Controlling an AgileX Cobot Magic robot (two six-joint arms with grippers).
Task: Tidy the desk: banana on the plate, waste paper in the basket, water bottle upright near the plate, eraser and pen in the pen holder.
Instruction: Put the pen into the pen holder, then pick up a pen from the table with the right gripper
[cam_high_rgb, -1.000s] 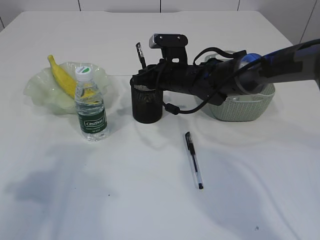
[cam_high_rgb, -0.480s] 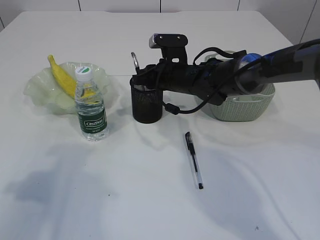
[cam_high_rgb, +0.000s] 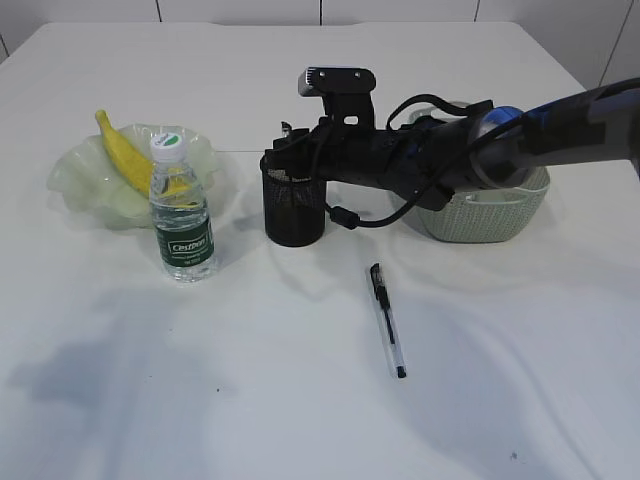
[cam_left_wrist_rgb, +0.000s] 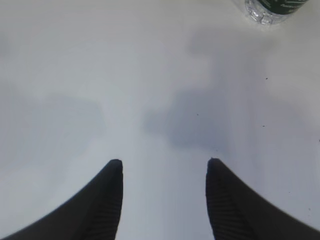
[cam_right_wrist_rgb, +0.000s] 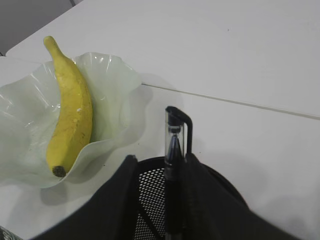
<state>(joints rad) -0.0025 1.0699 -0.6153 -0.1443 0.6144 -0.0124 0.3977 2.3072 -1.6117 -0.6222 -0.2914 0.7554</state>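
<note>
A banana (cam_high_rgb: 125, 155) (cam_right_wrist_rgb: 70, 115) lies in the pale green wavy plate (cam_high_rgb: 75, 180) (cam_right_wrist_rgb: 115, 85). The water bottle (cam_high_rgb: 182, 215) (cam_left_wrist_rgb: 270, 10) stands upright in front of the plate. My right gripper (cam_high_rgb: 288, 150) (cam_right_wrist_rgb: 161, 157) hovers open over the black mesh pen holder (cam_high_rgb: 293, 215) (cam_right_wrist_rgb: 155, 200). One pen (cam_right_wrist_rgb: 174, 165) stands in the holder, leaning on the right finger, with a gap to the left finger. A second pen (cam_high_rgb: 387, 320) lies on the table. My left gripper (cam_left_wrist_rgb: 165, 162) is open over bare table. The eraser and waste paper are out of view.
A grey-green woven basket (cam_high_rgb: 500, 215) sits behind the right arm at the right, its inside hidden by the arm. A seam line crosses the white table behind the plate.
The right jaws have spread, and the pen that stuck up above the holder has sunk lower into it. The left gripper has not changed.
</note>
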